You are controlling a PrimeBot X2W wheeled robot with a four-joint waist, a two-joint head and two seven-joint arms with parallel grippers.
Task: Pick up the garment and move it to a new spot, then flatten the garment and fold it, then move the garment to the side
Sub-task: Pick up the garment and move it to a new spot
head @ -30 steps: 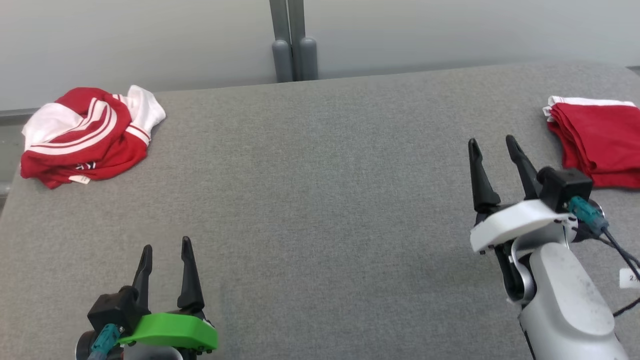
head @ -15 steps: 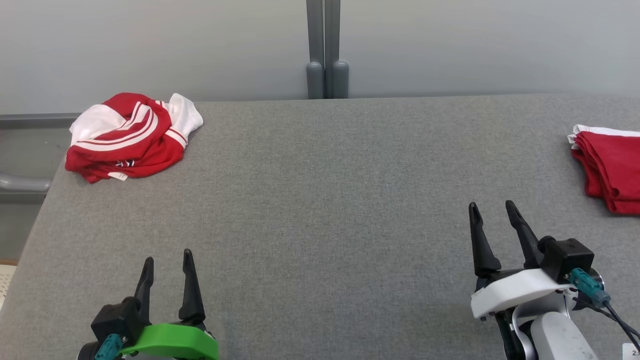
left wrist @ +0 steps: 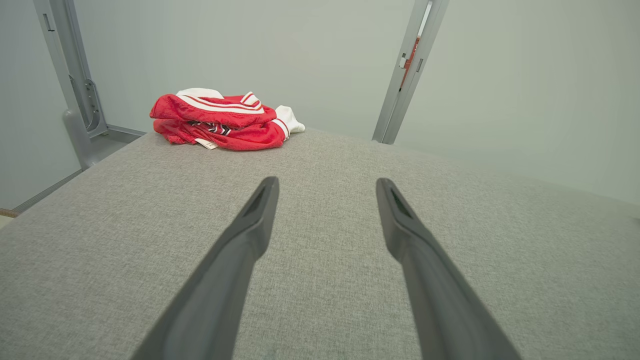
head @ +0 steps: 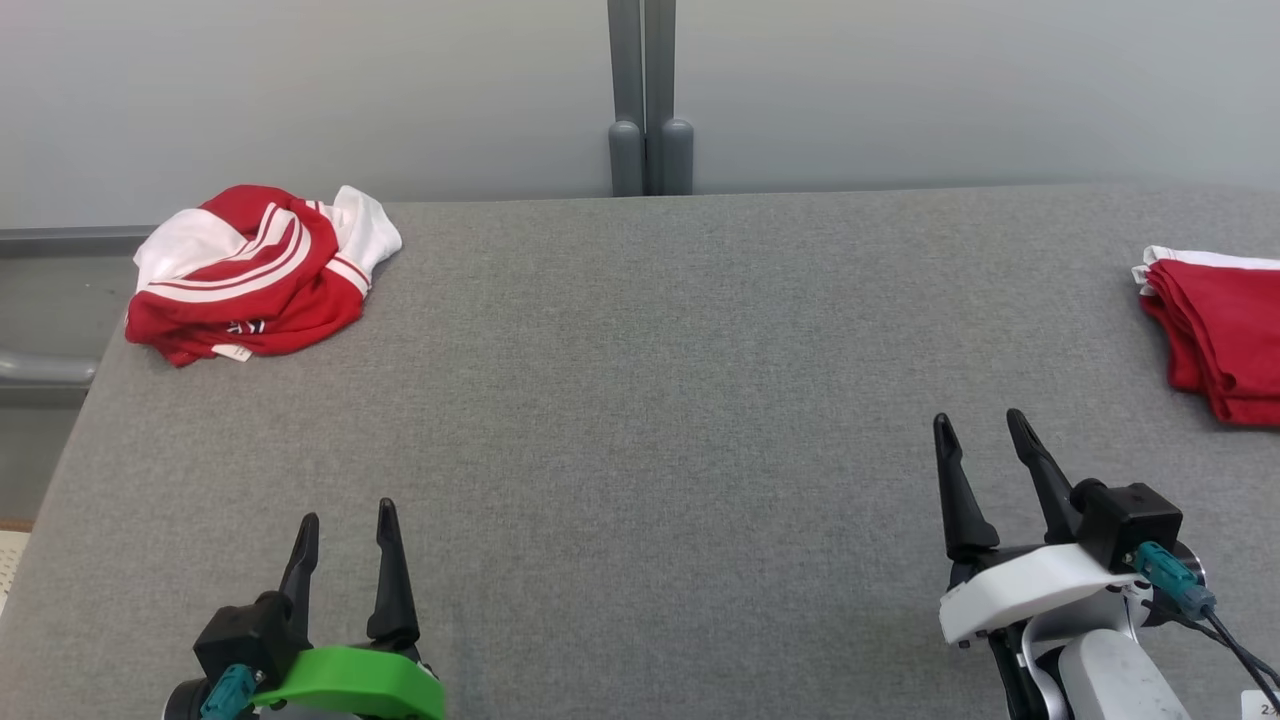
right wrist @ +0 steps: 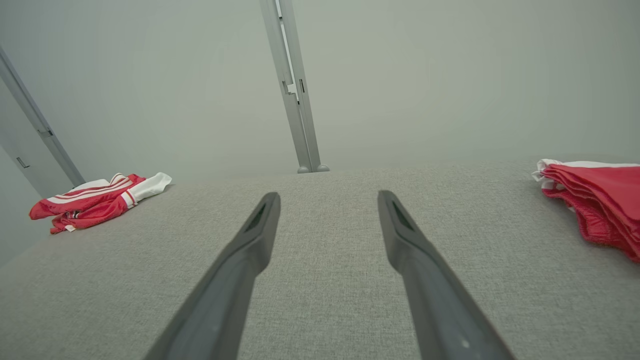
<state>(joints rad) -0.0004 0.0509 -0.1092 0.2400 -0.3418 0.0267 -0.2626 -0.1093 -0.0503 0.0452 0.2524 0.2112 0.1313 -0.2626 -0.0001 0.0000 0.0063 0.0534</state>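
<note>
left arm [head: 345,682] and right arm [head: 1110,680] hover low over the table [head: 650,400], both jaws apart, pointing forward.

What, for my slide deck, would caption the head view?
Crumpled red-and-white garment lies far left on grey fabric table; left pincer and right pincer open.

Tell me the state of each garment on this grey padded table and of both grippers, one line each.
Red and white striped garment: crumpled in a heap, not held.
Red fabric stack: neatly folded, lying flat.
Left gripper: open, empty.
Right gripper: open, empty.
</note>
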